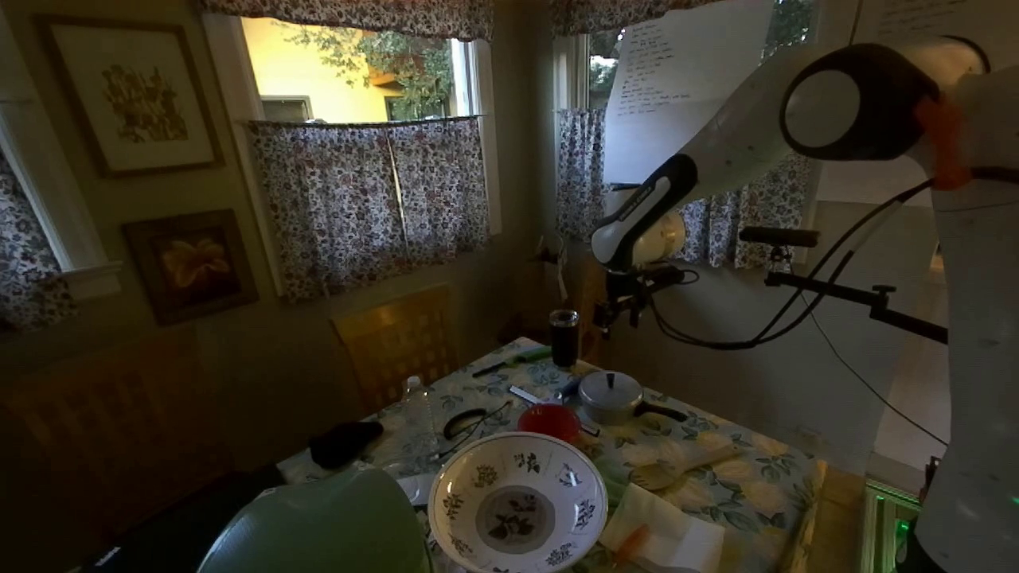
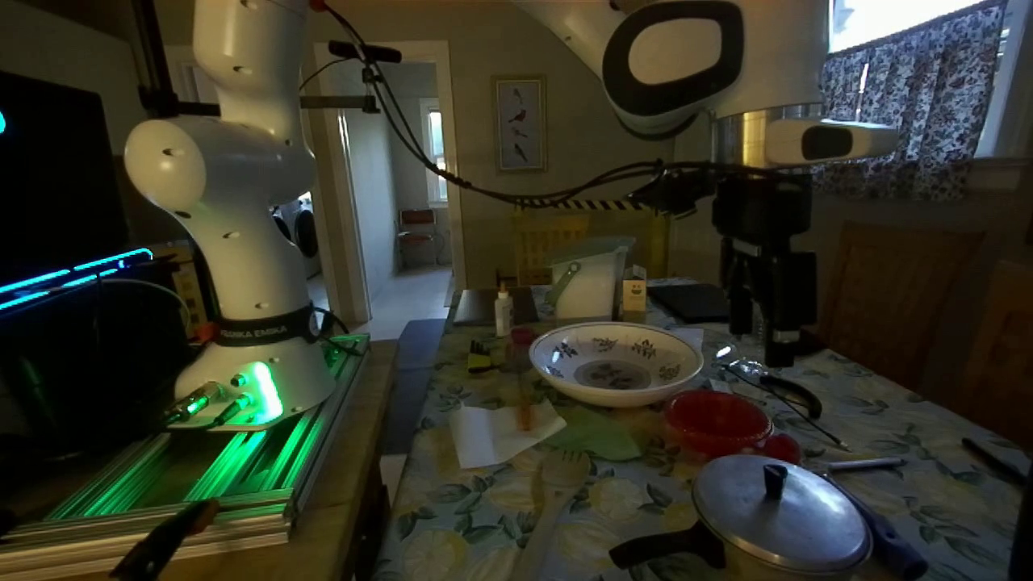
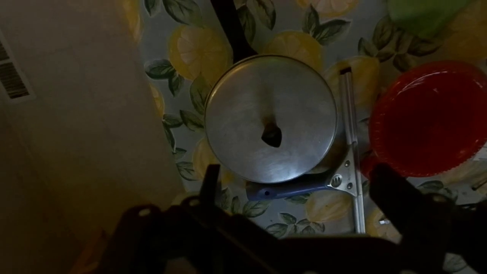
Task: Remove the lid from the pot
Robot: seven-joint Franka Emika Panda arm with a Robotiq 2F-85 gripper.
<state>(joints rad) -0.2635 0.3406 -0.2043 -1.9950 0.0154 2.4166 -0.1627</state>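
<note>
The lid [image 1: 596, 388] sits on the pot [image 1: 610, 412] in an exterior view, near the edge of the table [image 1: 756, 481], its knob [image 1: 611, 381] uppermost and the pot's handle [image 1: 662, 411] lying along that edge. The gripper [image 1: 618, 323] hangs above, well apart from it, so removal looks not yet begun: descent, grasp and lift are all left to do. A red bowl [image 1: 549, 422] sits just beside the pot, with a dark tumbler [image 1: 564, 342] beyond.

In an exterior view, the knob stands bare on the covered pot, with nothing touching it. A large patterned bowl [image 2: 617, 395] is farther back and a wooden utensil [image 2: 562, 478] lies near the handle; neither appears to obstruct an approach from above.

In the wrist view, the fingers [image 3: 210, 184] are spread wide and hold nothing. The knob shows ahead of the gap rather than within it, so the gripper probably needs to shift before lowering. A squeegee [image 3: 349, 177] lies alongside the pot, its blue grip [image 3: 287, 191] passing close to the lid's rim; whether it touches is unclear in the dim light. It is likely the closest hazard should the fingers come too low.
</note>
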